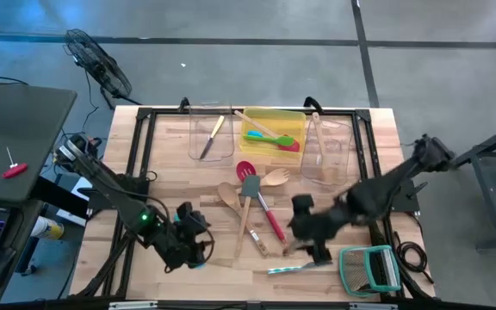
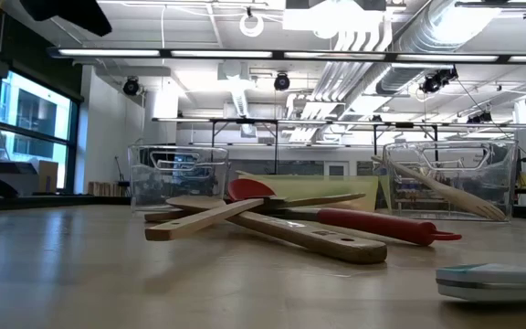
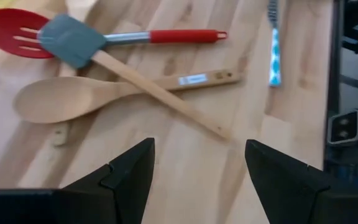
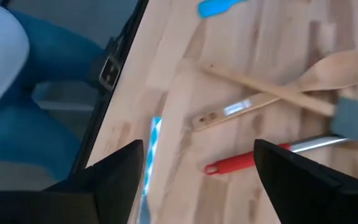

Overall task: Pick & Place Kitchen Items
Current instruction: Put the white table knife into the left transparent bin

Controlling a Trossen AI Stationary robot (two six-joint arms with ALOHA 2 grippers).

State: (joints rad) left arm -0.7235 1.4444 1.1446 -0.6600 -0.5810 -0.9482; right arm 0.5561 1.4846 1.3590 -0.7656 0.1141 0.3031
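- Left gripper (image 1: 198, 244): above the surface (image 1: 170, 164) near its front edge, left of centre; fingers (image 3: 129, 171) spread wide, holding nothing.
- Right gripper (image 1: 315, 250): above the front edge, right of centre; fingers (image 4: 114, 174) spread wide, holding nothing.
- Central cluster: red slotted spatula (image 1: 259, 195), grey spatula (image 1: 248, 196) on a wooden handle, and wooden spoon (image 1: 238, 209) lie crossed and touching at the middle of the surface. A wooden fork (image 1: 275, 177) lies just behind them.
- Blue-patterned utensil (image 1: 293, 268) lies flat along the front edge, just beside the right gripper.
- Yellow bin (image 1: 274, 131), rear centre: holds green, blue and red utensils.
- Clear bin (image 1: 211, 135), rear left: holds one wood-handled utensil.
- Clear bin (image 1: 329, 148), rear right: holds a wooden utensil, leaning.
- Green-framed wire rack (image 1: 370, 268): front right corner.
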